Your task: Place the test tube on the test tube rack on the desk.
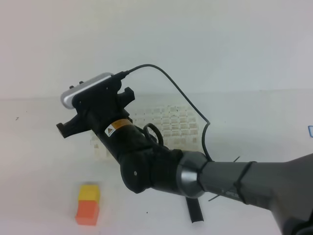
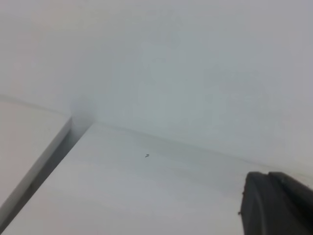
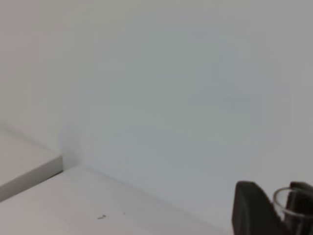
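Note:
The white lattice test tube rack (image 1: 171, 125) stands on the white desk (image 1: 39, 161), partly hidden behind my right arm. My right gripper (image 1: 66, 128) reaches across from the right and hangs above the desk just left of the rack, pointing left. In the right wrist view the right gripper (image 3: 288, 213) is shut on the clear test tube (image 3: 288, 196), whose round open rim shows between the black fingers. The tube is hidden in the exterior high view. Only one black finger (image 2: 274, 205) of my left gripper shows, in the left wrist view.
A yellow-and-orange block (image 1: 88, 203) sits at the front left. A black stick (image 1: 194, 210) lies under my right arm. A small blue thing (image 1: 310, 130) is at the right edge. The desk meets a white wall at the back.

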Available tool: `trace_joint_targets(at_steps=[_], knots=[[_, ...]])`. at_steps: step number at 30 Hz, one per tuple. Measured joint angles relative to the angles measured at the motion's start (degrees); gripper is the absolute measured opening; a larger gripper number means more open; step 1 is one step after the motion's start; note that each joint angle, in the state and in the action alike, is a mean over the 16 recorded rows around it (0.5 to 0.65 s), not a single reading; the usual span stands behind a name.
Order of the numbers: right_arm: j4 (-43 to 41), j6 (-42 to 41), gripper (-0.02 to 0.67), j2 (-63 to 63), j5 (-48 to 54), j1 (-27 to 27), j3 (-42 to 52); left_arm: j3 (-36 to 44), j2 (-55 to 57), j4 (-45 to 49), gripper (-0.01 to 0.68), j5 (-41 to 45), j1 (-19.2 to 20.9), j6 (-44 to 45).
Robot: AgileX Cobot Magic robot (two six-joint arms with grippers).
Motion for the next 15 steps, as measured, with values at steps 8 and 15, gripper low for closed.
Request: trace_joint_targets(at_steps=[8,15], knots=[[1.19,0.60,0.122,1.58,-0.97,0.00,0.12,1.36,0.04,-6.92,-0.001,-1.29,0.00,6.95],[2.29,1.24,0.122,2.92,-1.44,0.14,0.13,5.91,0.06,-19.26,-0.001,-4.70,0.00,19.15]])
